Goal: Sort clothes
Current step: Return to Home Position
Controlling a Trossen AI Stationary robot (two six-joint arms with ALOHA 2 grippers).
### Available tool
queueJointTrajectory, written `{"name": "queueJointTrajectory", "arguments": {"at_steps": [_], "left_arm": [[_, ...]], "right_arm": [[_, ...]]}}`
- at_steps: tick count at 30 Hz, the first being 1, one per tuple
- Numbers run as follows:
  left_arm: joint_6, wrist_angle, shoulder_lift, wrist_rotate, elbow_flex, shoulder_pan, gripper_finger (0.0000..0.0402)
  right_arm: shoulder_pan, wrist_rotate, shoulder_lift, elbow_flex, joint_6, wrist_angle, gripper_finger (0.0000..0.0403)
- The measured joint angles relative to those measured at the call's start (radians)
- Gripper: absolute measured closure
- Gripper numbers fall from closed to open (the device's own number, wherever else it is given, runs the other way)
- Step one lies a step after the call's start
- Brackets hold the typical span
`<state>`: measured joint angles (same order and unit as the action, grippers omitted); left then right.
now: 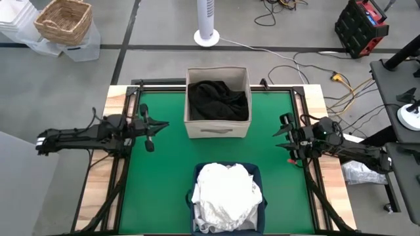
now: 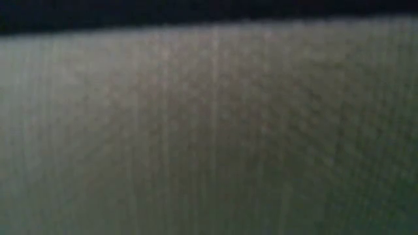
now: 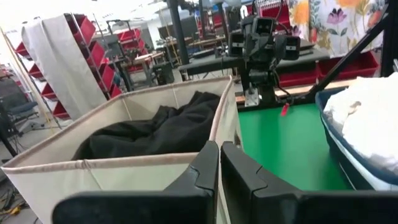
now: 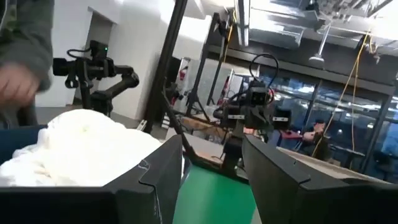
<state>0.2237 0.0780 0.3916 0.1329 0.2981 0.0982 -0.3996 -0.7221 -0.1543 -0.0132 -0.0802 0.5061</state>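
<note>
Your left claw was closed, your right claw partly open. The clothes looked soft, limp; a raised fold suited gripping.

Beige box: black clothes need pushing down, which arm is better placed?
Left, probably: left end effector, shut, sits by the beige box, black clothes straight ahead; right end effector, open, views white clothes instead.

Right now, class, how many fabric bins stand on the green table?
2. In the high view, the beige box sits at the table's top middle, holding black clothes; the navy bin sits at its bottom middle, heaped with white clothes.
</note>
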Motion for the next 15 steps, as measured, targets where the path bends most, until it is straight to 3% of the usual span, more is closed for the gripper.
{"name": "queueJointTrajectory", "arguments": {"at_steps": [7,12,15], "left_arm": [[-0.005,0.005,0.043,0.000,-0.001,0.000,0.0402],[-0.005,0.410,-0.020,-0.003,-0.092,-0.001,0.0402],[-0.005,0.463,-0.037,-0.003,-0.138,-0.001,0.0402]], "right_arm": [[0.000,0.000,0.005,0.000,0.017,0.003,0.0248],[0.000,0.020,0.004,0.001,0.028,0.010,0.0241],[0.000,0.051,0.008,0.001,0.070,0.014,0.0237]]}}
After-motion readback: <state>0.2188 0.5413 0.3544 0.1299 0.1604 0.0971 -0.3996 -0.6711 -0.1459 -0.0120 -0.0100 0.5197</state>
